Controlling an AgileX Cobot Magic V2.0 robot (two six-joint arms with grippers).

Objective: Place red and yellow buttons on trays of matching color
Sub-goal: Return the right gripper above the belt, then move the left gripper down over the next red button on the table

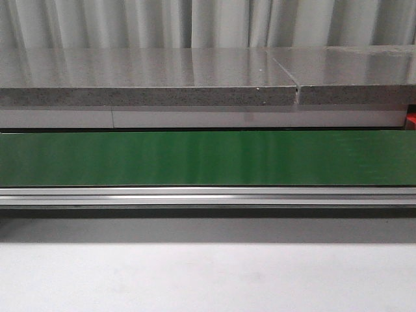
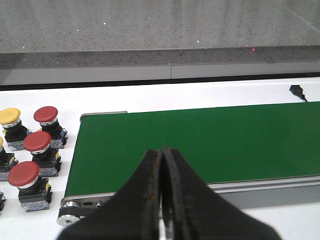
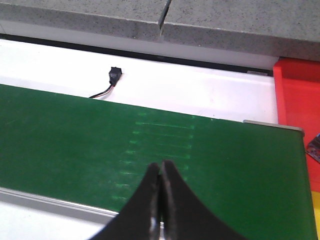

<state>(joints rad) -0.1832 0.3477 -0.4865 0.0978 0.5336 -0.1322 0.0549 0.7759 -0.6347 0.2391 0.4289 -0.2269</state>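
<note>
Surface: green conveyor belt (image 1: pixel 208 158) before a grey stone ledge (image 1: pixel 149 81) | Left gripper (image 2: pixel 161 165): fingers pressed together, empty, over belt | Right gripper (image 3: pixel 161 175): likewise | Red buttons (image 2: pixel 37 142) and yellow button (image 2: pixel 10 116): upright just beside belt end | Red tray (image 3: pixel 299 95): past opposite end.

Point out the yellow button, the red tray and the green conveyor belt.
yellow button (image 2: pixel 9 116): left wrist view, on its yellow cap.
red tray (image 3: pixel 299 107): right wrist view, on its bare red floor.
green conveyor belt (image 1: pixel 208 158): front view, on the middle of its surface.

R gripper (image 3: pixel 161 172) closed over green belt (image 3: pixel 75 135).
</note>
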